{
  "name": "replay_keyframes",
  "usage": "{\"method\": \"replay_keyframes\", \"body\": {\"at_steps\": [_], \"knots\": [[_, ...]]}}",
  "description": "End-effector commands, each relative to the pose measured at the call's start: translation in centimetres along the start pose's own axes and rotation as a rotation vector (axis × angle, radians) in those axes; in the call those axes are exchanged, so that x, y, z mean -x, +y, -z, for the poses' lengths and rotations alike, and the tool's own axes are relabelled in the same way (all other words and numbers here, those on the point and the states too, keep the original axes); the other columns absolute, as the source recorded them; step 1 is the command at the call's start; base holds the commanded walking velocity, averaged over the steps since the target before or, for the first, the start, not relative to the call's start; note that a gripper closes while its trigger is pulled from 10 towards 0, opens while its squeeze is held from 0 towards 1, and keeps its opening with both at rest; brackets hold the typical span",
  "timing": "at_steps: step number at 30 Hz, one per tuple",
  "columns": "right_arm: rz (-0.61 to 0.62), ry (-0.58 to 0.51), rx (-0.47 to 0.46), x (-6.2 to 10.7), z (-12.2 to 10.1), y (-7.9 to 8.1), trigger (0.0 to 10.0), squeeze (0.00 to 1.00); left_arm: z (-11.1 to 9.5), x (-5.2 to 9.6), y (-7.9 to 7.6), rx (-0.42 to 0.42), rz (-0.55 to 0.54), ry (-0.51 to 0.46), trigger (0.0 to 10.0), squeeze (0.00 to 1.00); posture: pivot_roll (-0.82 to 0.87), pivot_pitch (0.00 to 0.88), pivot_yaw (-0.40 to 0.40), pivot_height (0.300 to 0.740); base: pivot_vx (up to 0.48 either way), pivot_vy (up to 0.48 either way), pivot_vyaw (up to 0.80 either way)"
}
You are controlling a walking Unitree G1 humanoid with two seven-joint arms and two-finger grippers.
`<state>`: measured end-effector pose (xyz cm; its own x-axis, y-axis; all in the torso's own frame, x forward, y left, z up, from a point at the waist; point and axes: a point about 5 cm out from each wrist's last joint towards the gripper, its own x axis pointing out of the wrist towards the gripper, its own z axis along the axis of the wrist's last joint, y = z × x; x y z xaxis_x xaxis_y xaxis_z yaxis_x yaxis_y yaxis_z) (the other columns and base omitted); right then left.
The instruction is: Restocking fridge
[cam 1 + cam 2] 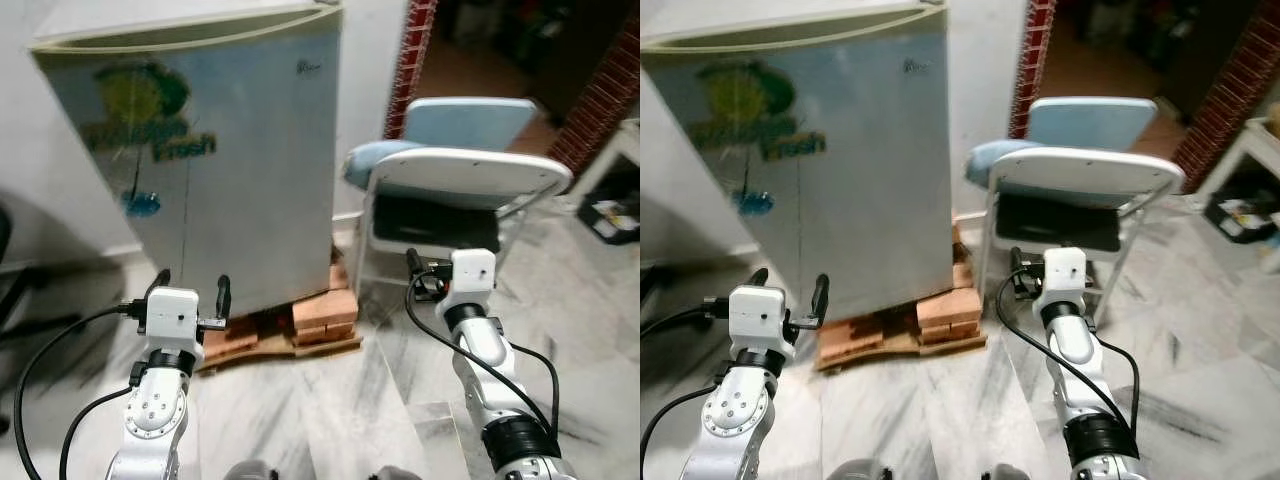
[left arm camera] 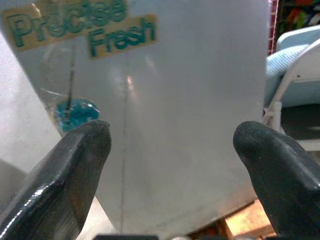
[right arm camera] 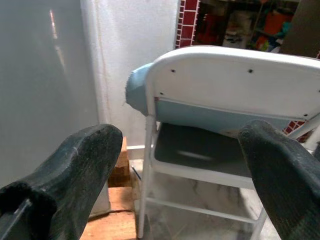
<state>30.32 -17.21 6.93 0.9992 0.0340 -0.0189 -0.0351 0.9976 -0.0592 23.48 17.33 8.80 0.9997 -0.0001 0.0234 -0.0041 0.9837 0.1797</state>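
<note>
Restocking has not begun: the mini fridge (image 1: 215, 160) stands shut on a low wooden pallet (image 1: 290, 335), and no stock is held. Left gripper (image 1: 190, 290), jaws apart and empty, faces the door just ahead. Right gripper (image 3: 175, 165), jaws apart, points at the folding chair (image 1: 455, 185) beside the fridge.

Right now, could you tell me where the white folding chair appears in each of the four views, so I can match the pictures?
Left eye view: white folding chair right of centre, beside the fridge.
Right eye view: chair right of centre, right of the fridge.
Left wrist view: a strip of the chair at the frame edge beyond the fridge door.
Right wrist view: chair straight ahead between the black fingers.
Shared landmark: the wooden blocks under the fridge.
</note>
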Motion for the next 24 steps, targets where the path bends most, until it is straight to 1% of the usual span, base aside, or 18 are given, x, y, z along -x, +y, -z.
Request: {"method": "replay_keyframes", "body": {"at_steps": [1,24], "knots": [[-0.027,-0.017,-0.01,-0.42,-0.51,1.18,10.0,0.0,0.41,0.27,0.71,-0.023,-0.007,0.019,10.0,0.0,0.04,0.052,0.02,0.74,0.0,0.48,-0.53],[-0.035,-0.015,0.006,-0.84,-0.65,1.06,10.0,0.0,0.96,0.77,0.19,-0.021,0.005,0.042,10.0,0.0,0.05,0.046,0.006,0.74,0.0,0.479,-0.57]]}}
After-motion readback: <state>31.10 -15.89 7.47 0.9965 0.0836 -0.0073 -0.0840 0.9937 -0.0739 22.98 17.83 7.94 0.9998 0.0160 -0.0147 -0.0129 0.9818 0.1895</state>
